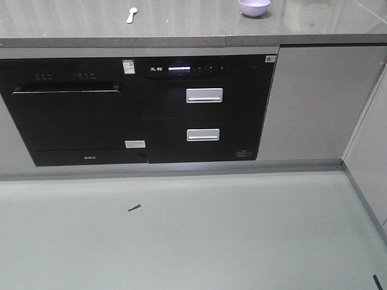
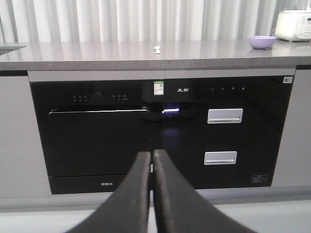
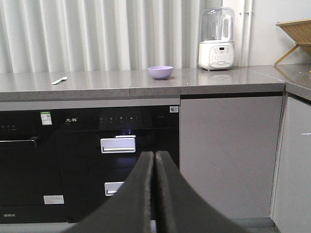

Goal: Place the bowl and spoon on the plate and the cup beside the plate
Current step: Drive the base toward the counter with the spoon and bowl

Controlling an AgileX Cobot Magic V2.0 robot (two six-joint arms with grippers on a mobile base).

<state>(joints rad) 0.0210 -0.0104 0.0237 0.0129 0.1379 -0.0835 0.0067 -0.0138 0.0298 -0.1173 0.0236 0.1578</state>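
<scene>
The lavender bowl (image 1: 254, 7) (image 2: 261, 42) (image 3: 160, 72) stands upright on the grey counter (image 1: 181, 27). The pale spoon (image 1: 131, 14) (image 2: 157, 49) (image 3: 59, 80) lies on the same counter, well to the bowl's left. The plate and the cup are out of view. My left gripper (image 2: 152, 154) is shut with nothing in it, held in front of the black appliances, a little above counter height. My right gripper (image 3: 154, 154) is likewise shut and empty, above counter height and in front of the cabinets.
Under the counter sit a black oven-like appliance (image 1: 69, 112) and a black drawer unit with two silver handles (image 1: 204, 115). A white blender (image 3: 216, 41) and a wooden rack (image 3: 296, 34) stand on the counter's right part.
</scene>
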